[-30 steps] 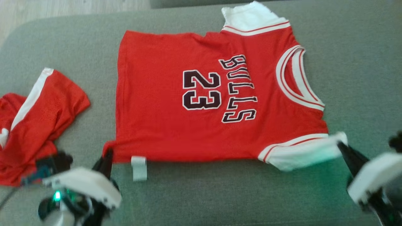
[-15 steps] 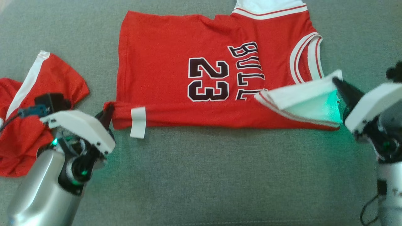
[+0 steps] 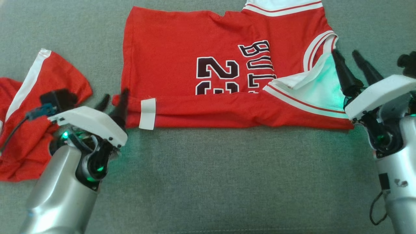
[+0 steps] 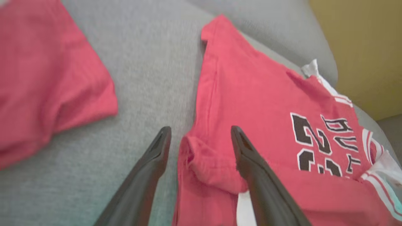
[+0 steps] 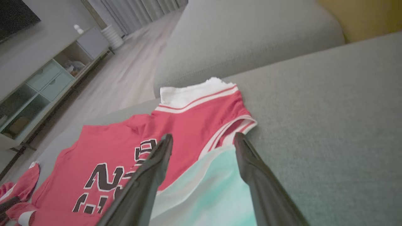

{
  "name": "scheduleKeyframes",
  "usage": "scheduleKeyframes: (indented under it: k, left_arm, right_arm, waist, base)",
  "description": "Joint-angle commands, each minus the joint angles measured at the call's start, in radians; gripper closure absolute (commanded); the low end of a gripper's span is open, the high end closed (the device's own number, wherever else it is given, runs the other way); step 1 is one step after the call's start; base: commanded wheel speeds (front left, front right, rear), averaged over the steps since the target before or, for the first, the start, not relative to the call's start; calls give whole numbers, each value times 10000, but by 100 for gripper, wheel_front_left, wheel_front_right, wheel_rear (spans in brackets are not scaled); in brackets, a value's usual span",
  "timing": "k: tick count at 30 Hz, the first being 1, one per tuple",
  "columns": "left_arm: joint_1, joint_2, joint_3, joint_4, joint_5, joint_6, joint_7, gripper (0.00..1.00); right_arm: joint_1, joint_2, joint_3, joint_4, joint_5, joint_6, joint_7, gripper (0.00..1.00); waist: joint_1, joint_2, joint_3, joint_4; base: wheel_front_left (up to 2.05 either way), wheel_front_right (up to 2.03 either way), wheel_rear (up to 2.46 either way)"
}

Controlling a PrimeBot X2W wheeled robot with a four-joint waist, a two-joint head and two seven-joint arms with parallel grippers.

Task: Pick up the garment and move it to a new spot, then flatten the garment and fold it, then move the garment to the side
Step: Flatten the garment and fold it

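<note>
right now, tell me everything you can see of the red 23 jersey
The jersey lies on the grey cushion: red fabric, black 23 and BULLS, white striped neck and sleeves. Its near edge is folded over the number's lower half, white tag showing. The open left gripper straddles its hem corner, the open right gripper its folded sleeve.

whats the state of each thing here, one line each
jersey, flat on the couch, near edge folded over the lower half of the 23
sleeve, folded in onto the front
other red garment, crumpled, at the left
left claw, open, astride the jersey's corner
right claw, open, at the sleeve
</note>
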Motion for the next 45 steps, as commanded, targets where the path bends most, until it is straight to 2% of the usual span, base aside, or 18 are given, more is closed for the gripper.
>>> scheduleKeyframes:
  k: [1, 4, 8, 11, 14, 21, 34, 39, 45]
  left_arm:
    - [-230, 241, 458, -260, 281, -45, -509, 0]
    - [-55, 151, 484, -336, 1235, 96, -2313, 0]
    - [295, 66, 245, -586, 2744, 657, -4518, 0]
    - [601, -7, 98, -902, 3486, 1128, -5455, 0]
    - [1009, 79, 66, -1385, 4254, 1727, -5867, 0]
    - [1911, 332, -28, -1912, 4774, 2262, -5941, 0]
    - [2391, 459, -238, -1908, 4576, 2228, -5499, 0]
    - [2243, 349, -470, -1444, 4139, 1802, -4824, 0]
    - [1741, 180, -527, -216, 3450, 1125, -4127, 0]
  right_arm:
    - [9, -208, 255, -368, -73, -7, -547, 0]
    - [278, -414, 609, -556, -687, -7, -2066, 0]
    - [810, -398, 534, -1002, -1914, -7, -3713, 0]
    - [1319, -120, 323, -1501, -2499, -7, -4246, 0]
    - [2080, 283, 125, -2400, -3059, -7, -4532, 0]
    - [3560, 843, -183, -3556, -3253, -7, -4068, 0]
    - [4179, 1043, -443, -4113, -3156, -7, -3641, 0]
    - [4169, 951, -621, -3591, -2979, -7, -3282, 0]
    - [3555, 492, -442, -1757, -2617, -7, -2768, 0]
  waist:
    - [-1, 0, -21, -8]
    - [-1, 0, -103, -58]
    - [-1, 0, -326, -121]
    - [-1, 0, -516, -211]
    - [-1, 0, -727, -335]
    - [-1, 0, -943, -460]
    - [-1, 0, -1052, -517]
    - [-1, 0, -889, -488]
    - [-1, 0, -559, -509]
  base:
    - [0, 0, 0]
    - [0, 0, 0]
    - [0, 0, 0]
    - [0, 0, 0]
    - [0, 0, 0]
    - [0, 0, 0]
    - [0, 0, 0]
    - [0, 0, 0]
    - [0, 0, 0]
